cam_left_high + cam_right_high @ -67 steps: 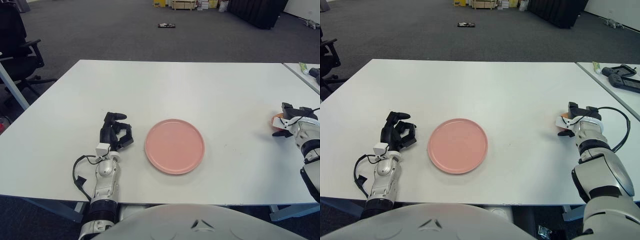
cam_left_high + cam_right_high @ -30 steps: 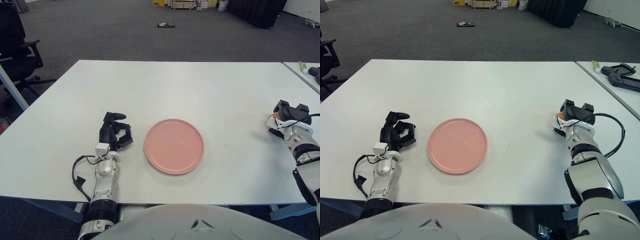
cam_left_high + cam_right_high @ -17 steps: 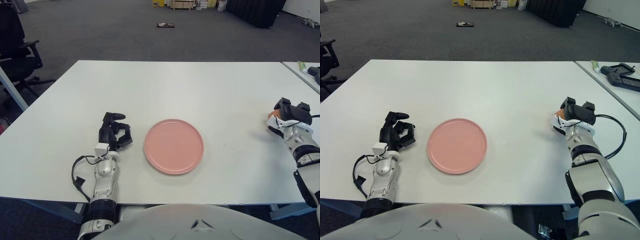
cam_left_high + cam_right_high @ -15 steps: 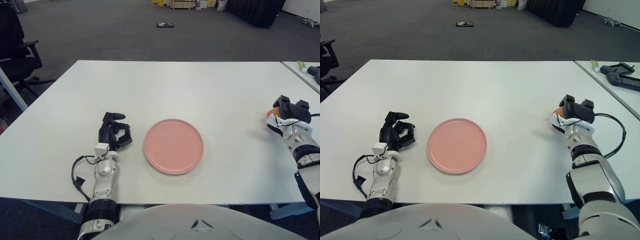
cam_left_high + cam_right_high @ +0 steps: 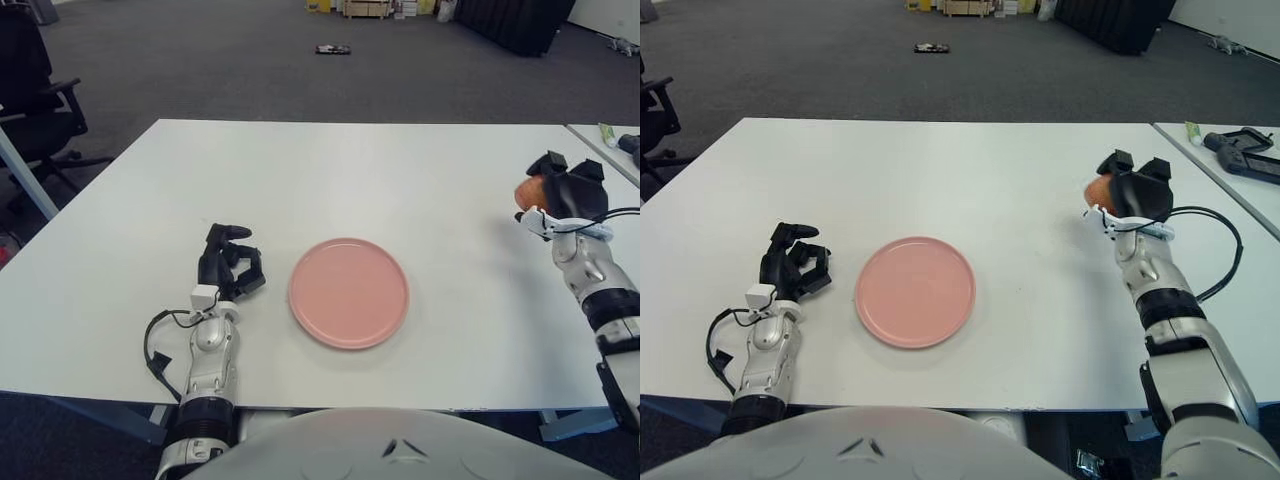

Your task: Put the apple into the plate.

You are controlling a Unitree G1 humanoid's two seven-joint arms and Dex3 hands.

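A small round orange-red apple (image 5: 1098, 188) is gripped in the right robot hand (image 5: 1130, 195), held above the white surface (image 5: 970, 170) well to the right of the round pink plate (image 5: 915, 291). The left robot hand (image 5: 792, 267) is seen just left of the plate, fingers curled, nothing held.

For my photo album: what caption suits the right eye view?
Right hand lifts the apple above the white table, pink plate waiting, left hand beside it.
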